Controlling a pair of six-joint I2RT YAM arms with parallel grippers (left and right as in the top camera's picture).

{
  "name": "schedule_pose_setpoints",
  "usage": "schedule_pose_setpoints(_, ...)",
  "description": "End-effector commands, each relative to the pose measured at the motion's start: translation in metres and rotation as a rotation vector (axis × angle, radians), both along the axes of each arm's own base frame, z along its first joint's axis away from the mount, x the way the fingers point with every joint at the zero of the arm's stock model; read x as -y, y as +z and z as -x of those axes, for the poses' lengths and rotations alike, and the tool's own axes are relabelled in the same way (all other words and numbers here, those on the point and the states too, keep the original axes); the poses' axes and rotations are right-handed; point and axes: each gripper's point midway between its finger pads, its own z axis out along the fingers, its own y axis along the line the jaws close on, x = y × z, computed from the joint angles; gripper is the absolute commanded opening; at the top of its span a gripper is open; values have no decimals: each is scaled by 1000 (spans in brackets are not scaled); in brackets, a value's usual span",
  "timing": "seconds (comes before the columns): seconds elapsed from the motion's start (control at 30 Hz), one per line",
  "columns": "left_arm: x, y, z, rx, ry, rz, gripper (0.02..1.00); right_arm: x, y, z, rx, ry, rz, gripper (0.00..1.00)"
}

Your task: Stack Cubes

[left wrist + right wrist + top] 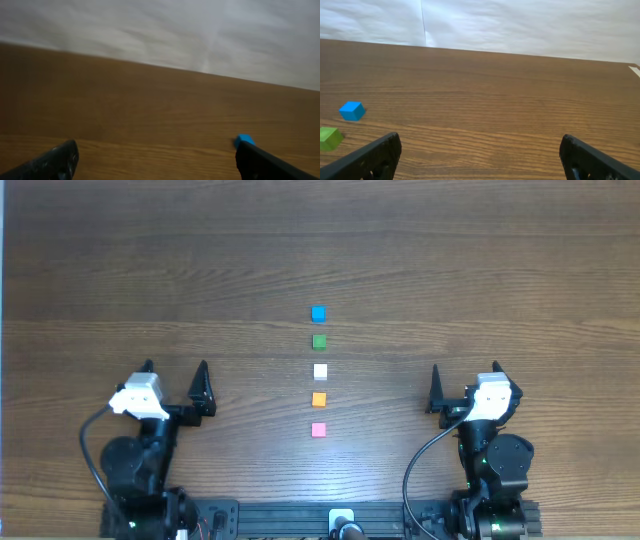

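Observation:
Five small cubes lie in a line down the middle of the wooden table: blue [318,313] farthest, then green [319,342], white [320,371], orange [319,399] and pink [318,429] nearest the arm bases. My left gripper [175,371] stands open, well to the left of the line, holding nothing. My right gripper [466,375] stands open, well to the right of the line, also holding nothing. The blue cube [352,110] and green cube [329,138] appear in the right wrist view; the blue cube [243,140] peeks past a finger in the left wrist view.
The wooden table [150,270] stretches wide on both sides of the cube line. A pale wall [520,25] rises behind the table's far edge. The arm bases and cables sit along the near edge.

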Motion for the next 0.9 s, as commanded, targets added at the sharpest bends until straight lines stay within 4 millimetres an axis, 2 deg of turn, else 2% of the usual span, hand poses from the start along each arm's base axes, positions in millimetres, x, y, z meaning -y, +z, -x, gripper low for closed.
schedule_pose_setpoints(0.03,15,56,-7,19,-87,73,1000,0,-1,0,3,4,-4,991)
schedule_pose_setpoints(0.23,51,134,-31,-54,-249,130,998,0,-1,0,3,4,-4,991)
schedule_pose_setpoints(0.33,79,165,-47,-130,-334,171,998,0,-1,0,3,4,-4,993)
schedule_pose_setpoints(0.43,115,184,-61,-219,-430,195,998,0,-1,0,3,4,-4,991)
schedule_pose_setpoints(0.5,141,187,-69,-291,-487,225,998,0,-1,0,3,4,-4,993)
schedule_pose_setpoints(0.57,171,179,-76,-392,-524,262,998,0,-1,0,3,4,-4,991)
schedule_pose_setpoints(0.67,211,151,-82,-552,-534,292,1000,0,-1,0,3,4,-4,991)
schedule_pose_setpoints(0.8,260,85,-80,-778,-491,311,1000,0,-1,0,3,4,-4,991)
schedule_pose_setpoints(0.9,290,35,-69,-948,-438,335,1000,0,-1,0,3,4,-4,993)
